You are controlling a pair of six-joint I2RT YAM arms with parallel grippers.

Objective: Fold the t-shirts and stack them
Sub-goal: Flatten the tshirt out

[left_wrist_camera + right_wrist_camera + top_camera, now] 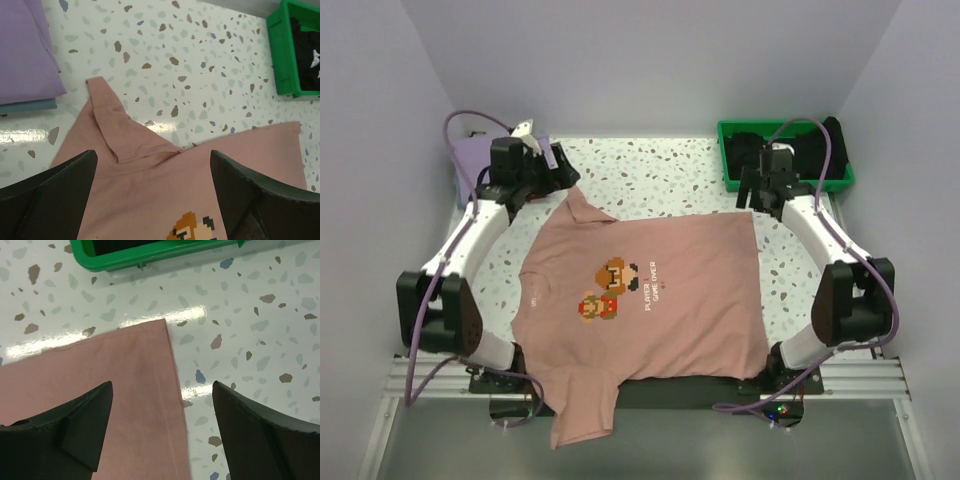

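Salmon-pink tee [695,325] spread out, reads "PLAYER GAME OVER"; L tool [153,165], R tool [162,390] both wide, empty.

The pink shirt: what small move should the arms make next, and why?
Probably lower both open grippers and pinch the far edge. The left gripper hangs over the creased far sleeve, the right gripper over the far hem corner, and the pink shirt lies unfolded.

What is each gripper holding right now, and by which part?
Nothing is held. The left gripper hangs open over the far sleeve of the salmon-pink cloth t-shirt, the right gripper open over its far hem corner; no cloth lies between the fingers.
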